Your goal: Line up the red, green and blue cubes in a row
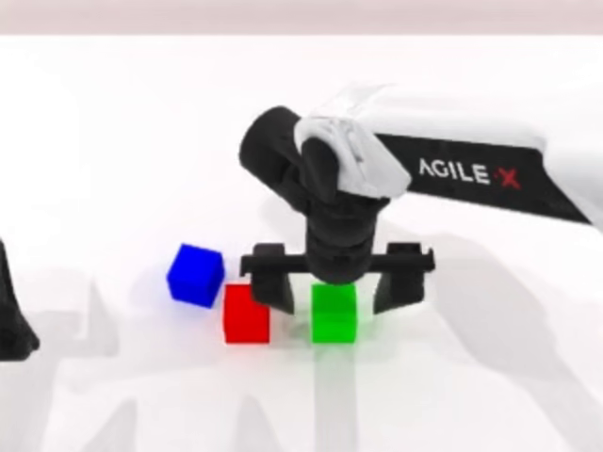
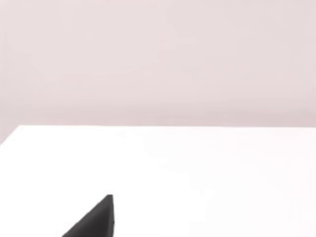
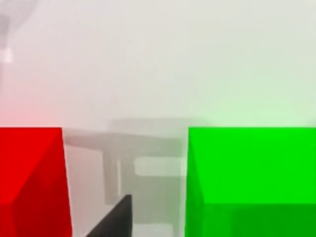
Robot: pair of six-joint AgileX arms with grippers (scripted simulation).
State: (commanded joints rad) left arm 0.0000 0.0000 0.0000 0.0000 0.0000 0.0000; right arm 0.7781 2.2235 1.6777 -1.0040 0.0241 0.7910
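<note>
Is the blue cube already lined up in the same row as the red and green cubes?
No: in the top view the blue cube sits farther back than the red cube and green cube.

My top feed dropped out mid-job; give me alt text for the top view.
The right gripper hangs open over the green cube, its fingers straddling it. The red cube sits just left of the green one, the blue cube farther left and slightly behind; the left gripper is parked at the left edge.

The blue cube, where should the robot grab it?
Probably from above, fingers closing on two opposite side faces of the blue cube. It sits turned, so the gripper should twist to match. Its corner nearly meets the red cube, so avoid that side.
</note>
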